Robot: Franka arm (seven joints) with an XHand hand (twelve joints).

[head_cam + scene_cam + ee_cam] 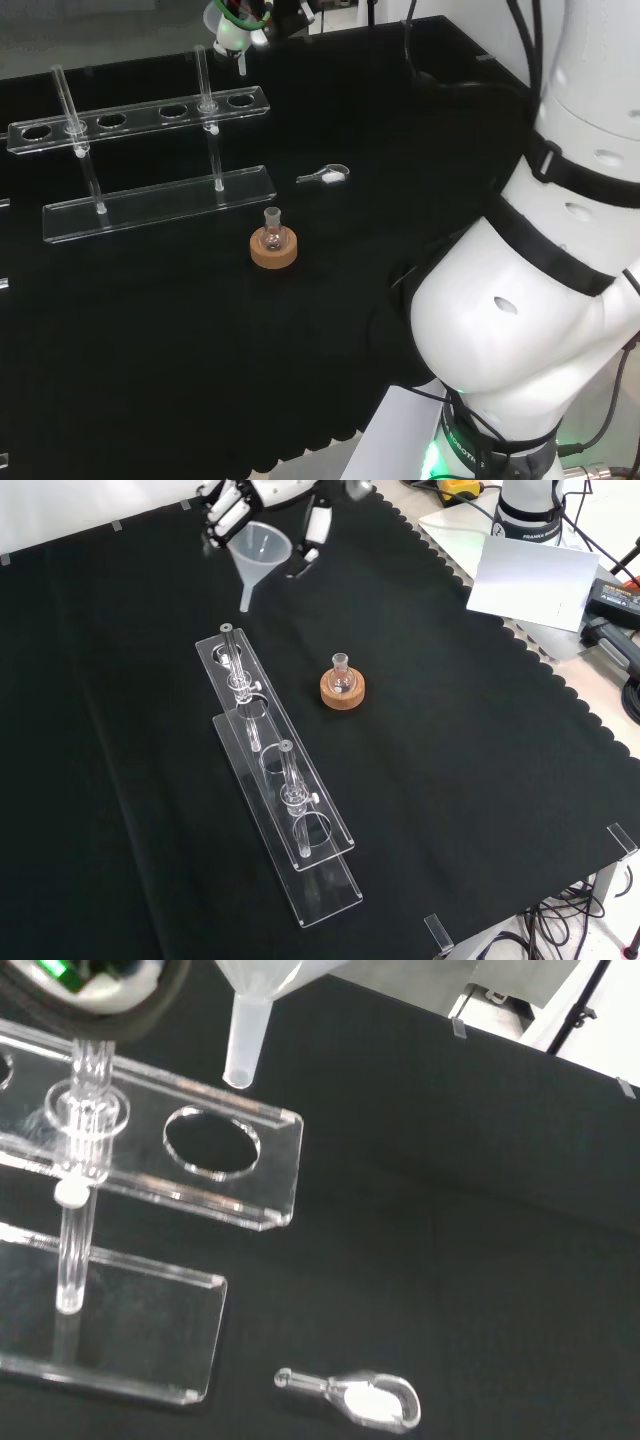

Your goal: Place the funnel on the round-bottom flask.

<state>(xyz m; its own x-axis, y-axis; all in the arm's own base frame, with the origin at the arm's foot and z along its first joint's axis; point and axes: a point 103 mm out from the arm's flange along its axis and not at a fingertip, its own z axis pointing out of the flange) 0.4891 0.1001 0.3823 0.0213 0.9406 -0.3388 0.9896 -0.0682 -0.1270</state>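
A clear plastic funnel (262, 548) hangs in the air at the top of the front view, with the hand (240, 502) shut on its cone and its stem pointing down over the far end of the tube rack. In the head view the hand (234, 28) is at the top edge, with the funnel stem (240, 62) below it. The wrist view has the funnel stem (246, 1032) just above the rack's end hole. The small round-bottom flask (342, 674) stands upright on a cork ring (343, 692) mid-cloth, apart from the hand; the head view also shows this flask (272, 233).
A clear two-tier test tube rack (280, 780) with two tubes runs down the cloth left of the flask in the front view. A small glass scoop (326, 176) lies on the cloth beyond the flask. The arm's white links (540, 300) stand at the head view's right.
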